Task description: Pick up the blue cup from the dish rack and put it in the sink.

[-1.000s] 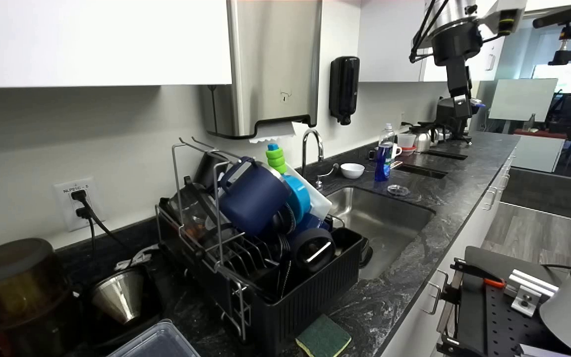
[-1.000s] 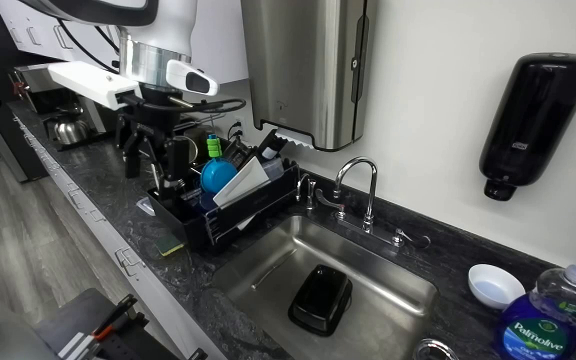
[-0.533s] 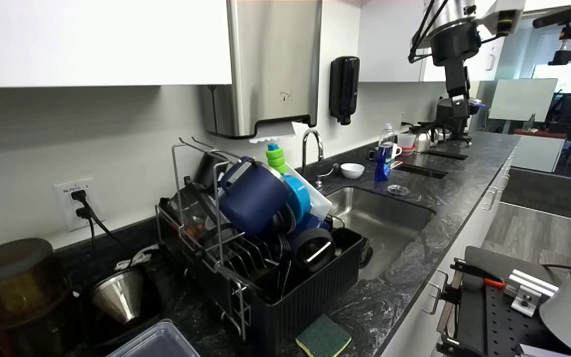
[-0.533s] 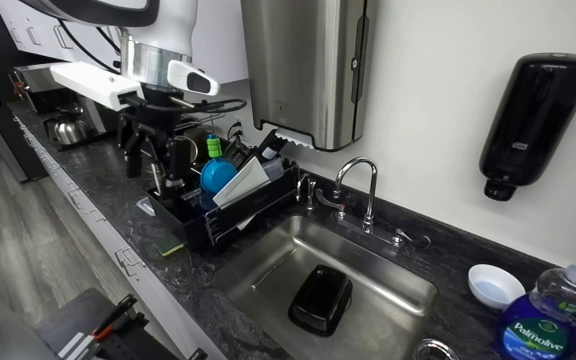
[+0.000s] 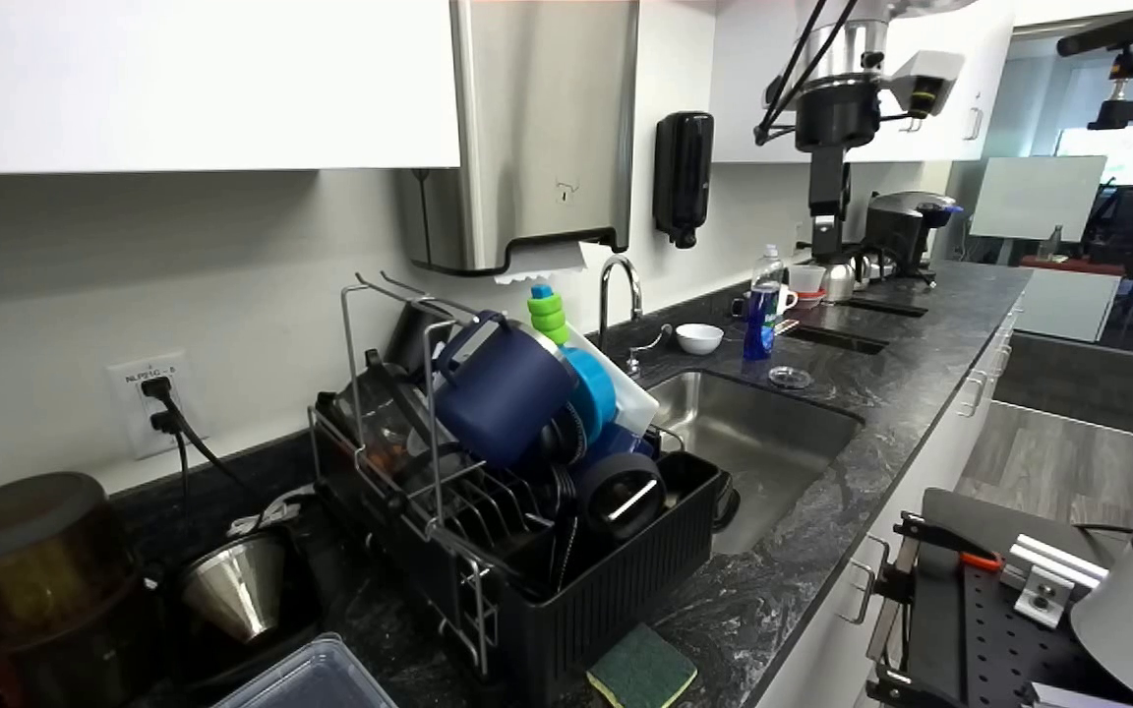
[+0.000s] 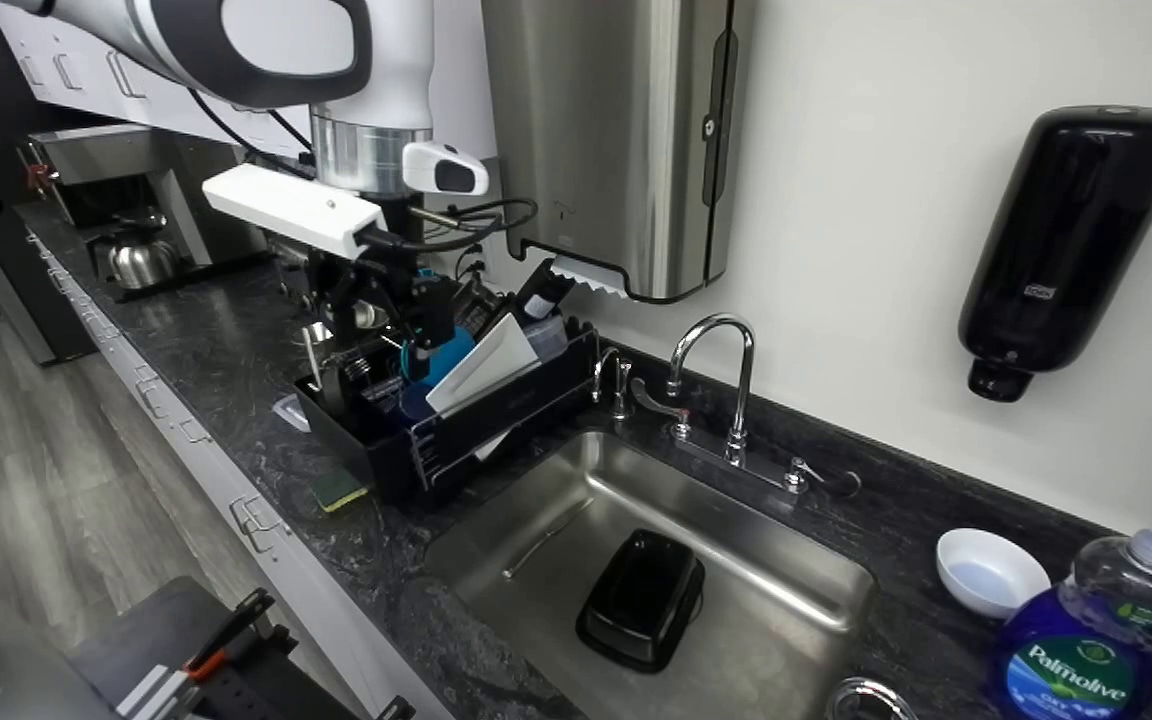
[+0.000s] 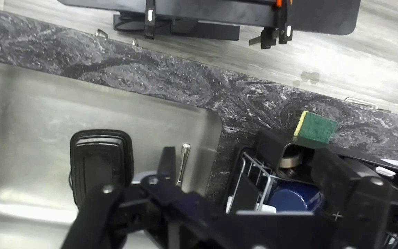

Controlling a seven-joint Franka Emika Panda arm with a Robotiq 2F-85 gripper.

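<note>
Several blue cups lie in the black dish rack (image 5: 616, 580). A large navy mug (image 5: 503, 388) is tilted on top, a bright blue cup (image 5: 591, 395) is behind it, and a dark blue cup (image 5: 618, 440) lies lower. The dark blue cup also shows in the wrist view (image 7: 287, 199), partly hidden by the gripper. My gripper (image 7: 249, 168) is open and empty, its fingers wide apart above the rack and sink edge. It also shows in both exterior views (image 5: 827, 234) (image 6: 381, 345). The steel sink (image 6: 736, 620) lies beside the rack.
A black dish (image 6: 641, 600) and a piece of cutlery (image 6: 548, 538) lie in the sink. A faucet (image 6: 741, 400) stands behind it. A white plate (image 6: 486, 365) leans in the rack. A sponge (image 7: 316, 127), white bowl (image 6: 991, 572) and soap bottle (image 6: 1086, 640) are on the counter.
The arm has moved during the last half second: the gripper is further left and lower in an exterior view, and further right and slightly lower in the opposite one. The dishes have not moved.
</note>
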